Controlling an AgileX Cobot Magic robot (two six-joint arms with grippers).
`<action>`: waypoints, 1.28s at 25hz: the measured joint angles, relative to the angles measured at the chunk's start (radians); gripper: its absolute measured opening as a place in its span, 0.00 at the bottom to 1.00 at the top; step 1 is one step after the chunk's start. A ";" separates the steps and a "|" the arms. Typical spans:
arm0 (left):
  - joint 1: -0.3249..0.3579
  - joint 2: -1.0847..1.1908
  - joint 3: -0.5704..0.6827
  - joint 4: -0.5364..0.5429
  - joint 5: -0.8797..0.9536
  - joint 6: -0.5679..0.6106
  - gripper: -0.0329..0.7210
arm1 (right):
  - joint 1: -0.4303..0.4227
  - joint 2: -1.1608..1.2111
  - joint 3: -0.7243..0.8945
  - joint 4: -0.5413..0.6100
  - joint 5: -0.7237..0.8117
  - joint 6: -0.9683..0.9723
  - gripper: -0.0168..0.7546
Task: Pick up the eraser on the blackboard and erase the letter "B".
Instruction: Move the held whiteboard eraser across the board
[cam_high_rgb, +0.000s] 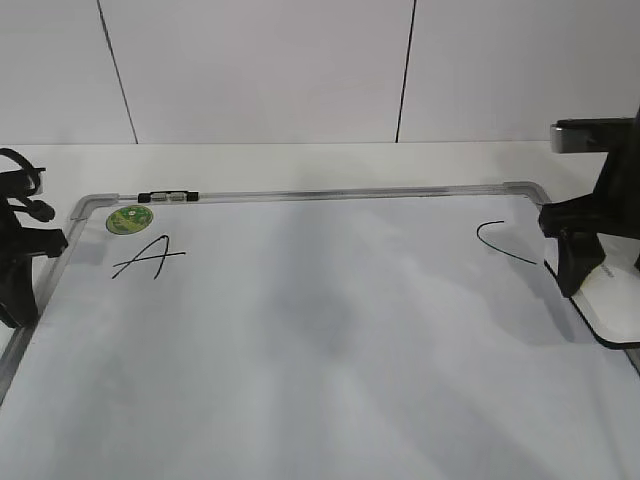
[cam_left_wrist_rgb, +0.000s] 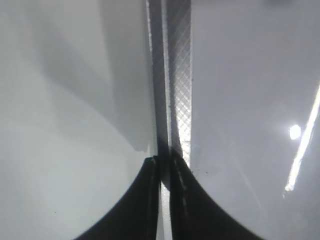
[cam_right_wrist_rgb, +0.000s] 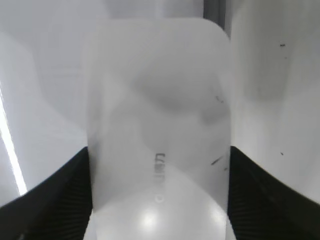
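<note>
We find the large white dry-erase whiteboard (cam_high_rgb: 330, 340) with its grey metal frame lying flat on a white table (cam_high_rgb: 300, 165); its near edge and lower corners are cut off by the bottom of the exterior view. A round green sticker (cam_high_rgb: 129, 219) sits in the far left corner, a small black-and-clear clip (cam_high_rgb: 169, 196) rests on the far frame rail, and a slanted black letter "A" (cam_high_rgb: 150, 258) is written just below the sticker. Near the right side we see an open curved black stroke, the letter "C" (cam_high_rgb: 503, 240), its right end running up to the right arm. No "B" can be made out anywhere on the exposed board surface.

The white flat rounded-rectangle plastic eraser (cam_right_wrist_rgb: 157, 130) is over the right edge of the board, partly hidden behind the black right gripper (cam_right_wrist_rgb: 159, 200) in the exterior view, where only its lower white portion with a dark rim shows. In the right wrist view it fills the middle, blurred, with faint grey print we cannot read. The two black fingers (cam_right_wrist_rgb: 55, 195) press on the eraser's long sides, so the jaws are clamped on it, and it is held up clear of the board.

The black left gripper (cam_left_wrist_rgb: 162, 200) stands at the left frame rail, cut off by the exterior view's edge. In the left wrist view its fingertips (cam_left_wrist_rgb: 145, 200) meet with only a hairline gap, directly over the textured grey rail; the jaws are together and hold nothing.
</note>
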 joint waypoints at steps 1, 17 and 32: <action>0.000 0.000 0.000 0.000 0.000 0.000 0.06 | 0.000 0.007 0.000 0.000 -0.012 0.000 0.76; 0.000 0.000 0.000 -0.001 0.003 0.000 0.06 | -0.002 0.060 0.000 -0.026 -0.162 -0.002 0.76; 0.000 0.000 0.000 -0.005 0.006 0.000 0.06 | -0.002 -0.072 0.254 -0.052 -0.449 -0.002 0.76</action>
